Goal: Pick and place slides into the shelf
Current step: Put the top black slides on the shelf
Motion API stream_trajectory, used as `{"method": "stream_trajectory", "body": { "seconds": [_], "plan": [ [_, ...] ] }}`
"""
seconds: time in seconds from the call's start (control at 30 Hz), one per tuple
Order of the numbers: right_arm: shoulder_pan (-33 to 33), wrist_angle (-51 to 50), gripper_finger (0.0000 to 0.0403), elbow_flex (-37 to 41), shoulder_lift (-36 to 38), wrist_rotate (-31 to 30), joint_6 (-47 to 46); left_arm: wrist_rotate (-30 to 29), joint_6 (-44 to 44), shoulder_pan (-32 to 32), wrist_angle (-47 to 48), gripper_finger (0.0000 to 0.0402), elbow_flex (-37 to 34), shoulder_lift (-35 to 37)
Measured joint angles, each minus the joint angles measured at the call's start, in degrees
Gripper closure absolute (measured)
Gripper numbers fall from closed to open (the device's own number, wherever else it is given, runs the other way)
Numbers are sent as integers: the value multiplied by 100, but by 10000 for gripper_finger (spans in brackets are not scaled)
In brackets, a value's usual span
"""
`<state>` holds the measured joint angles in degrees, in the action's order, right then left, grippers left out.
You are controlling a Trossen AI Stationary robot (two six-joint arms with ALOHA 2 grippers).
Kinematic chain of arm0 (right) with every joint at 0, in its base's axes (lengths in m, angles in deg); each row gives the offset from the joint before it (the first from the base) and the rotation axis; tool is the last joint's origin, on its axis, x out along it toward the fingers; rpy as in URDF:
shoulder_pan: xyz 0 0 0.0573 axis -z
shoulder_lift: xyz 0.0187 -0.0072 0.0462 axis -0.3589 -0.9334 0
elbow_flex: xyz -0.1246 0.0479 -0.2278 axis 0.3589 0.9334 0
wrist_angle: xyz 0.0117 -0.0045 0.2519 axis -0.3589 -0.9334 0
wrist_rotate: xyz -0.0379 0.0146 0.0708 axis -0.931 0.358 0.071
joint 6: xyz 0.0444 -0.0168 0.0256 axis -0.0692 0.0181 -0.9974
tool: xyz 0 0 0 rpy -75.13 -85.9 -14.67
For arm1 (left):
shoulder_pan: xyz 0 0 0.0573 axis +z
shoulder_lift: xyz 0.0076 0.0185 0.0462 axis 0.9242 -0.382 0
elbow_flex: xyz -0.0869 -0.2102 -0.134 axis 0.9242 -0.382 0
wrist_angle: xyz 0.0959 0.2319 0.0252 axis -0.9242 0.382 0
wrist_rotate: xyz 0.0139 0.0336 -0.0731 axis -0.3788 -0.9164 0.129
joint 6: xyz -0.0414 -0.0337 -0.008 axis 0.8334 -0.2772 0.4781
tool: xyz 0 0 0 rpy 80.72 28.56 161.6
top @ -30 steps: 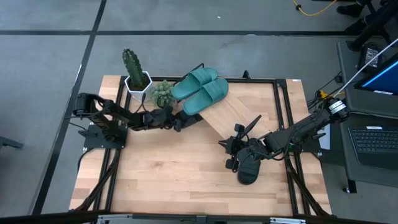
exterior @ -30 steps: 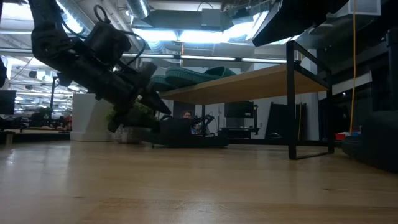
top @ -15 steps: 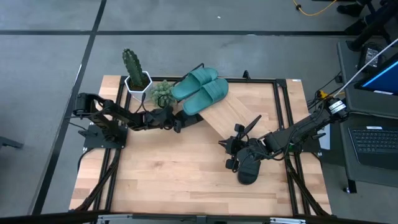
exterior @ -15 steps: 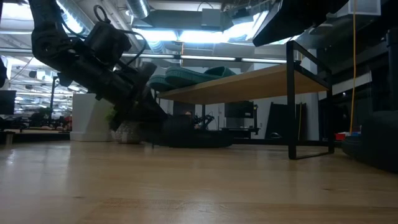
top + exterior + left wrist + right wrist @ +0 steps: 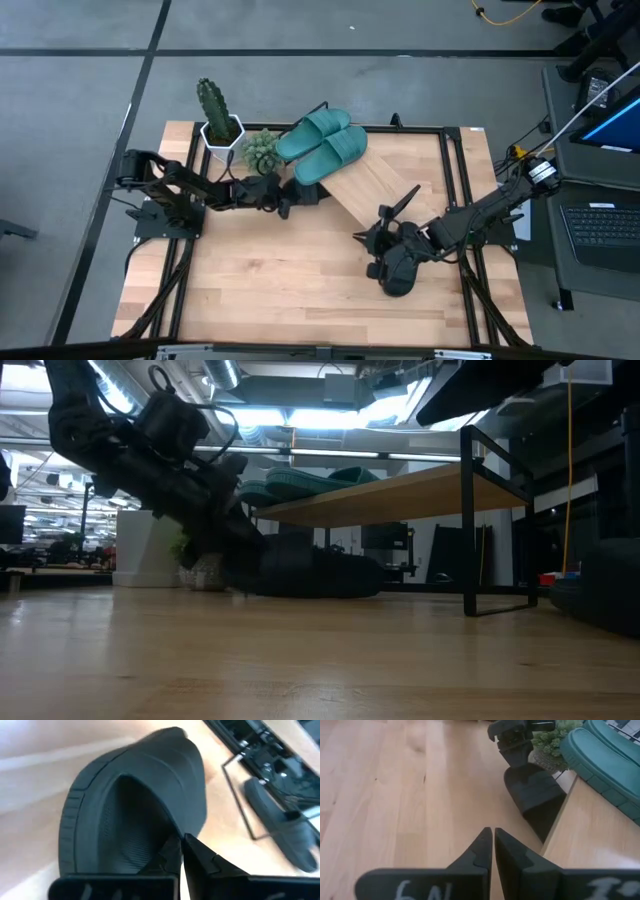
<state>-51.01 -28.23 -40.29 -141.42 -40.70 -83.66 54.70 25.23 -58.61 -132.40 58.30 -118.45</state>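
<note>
Two teal slides (image 5: pixel 325 142) lie side by side on the shelf (image 5: pixel 375 182), at the far end of its slanted board. One black slide (image 5: pixel 308 190) sits on the table under the shelf's left edge, and my left gripper (image 5: pixel 181 839) is shut on it. A second black slide (image 5: pixel 398 272) lies on the table at the near right, beneath my right arm. Just left of that slide my right gripper (image 5: pixel 493 831) is shut with nothing between its fingers, pointing toward the left gripper (image 5: pixel 512 735). My left gripper pinches the edge of the black slide's strap (image 5: pixel 172 831), where the strap comes down to the sole's side. One finger is in the foot opening and the other outside the strap. The fingers come slanting down from the table's left. The slide's underside (image 5: pixel 310 592) is on the table.
A white pot with a cactus (image 5: pixel 215 115) and a small green plant (image 5: pixel 260 148) stand at the far left, close behind the left gripper. The shelf's black frame leg (image 5: pixel 468 520) stands at the right. Bare wood spreads over the near half of the table (image 5: pixel 270 290).
My left gripper has shut on the black slide's strap. The slide now shows taller and wider in the low view than before. My right gripper has moved a little toward the near edge.
</note>
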Motion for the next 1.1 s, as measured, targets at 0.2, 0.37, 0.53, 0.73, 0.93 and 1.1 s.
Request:
{"method": "stream_trajectory", "body": {
  "seconds": [0.2, 0.37, 0.53, 0.73, 0.93, 1.1],
  "plan": [
    [-94, 54, 379, 0, 0, -1, -5, 645, 331, 0, 21, 400, -2, 179],
    [-105, 98, 379, -2, 0, -1, 2, 1193, 553, -2, 252, 401, -2, 622],
    [-105, 101, 379, -2, 0, -2, 14, 1269, 753, -2, 1382, 401, -6, 1250],
    [-102, 98, 379, -2, 0, -2, 29, 1289, 864, -344, 2036, 401, -11, 2070],
    [-102, 98, 379, -2, 0, -11, 88, 1083, 811, -884, 2235, 401, -11, 2918],
    [-100, 139, 379, -2, 0, -24, 188, 751, 639, -1335, 2405, 401, -11, 3496]
  ]
}}
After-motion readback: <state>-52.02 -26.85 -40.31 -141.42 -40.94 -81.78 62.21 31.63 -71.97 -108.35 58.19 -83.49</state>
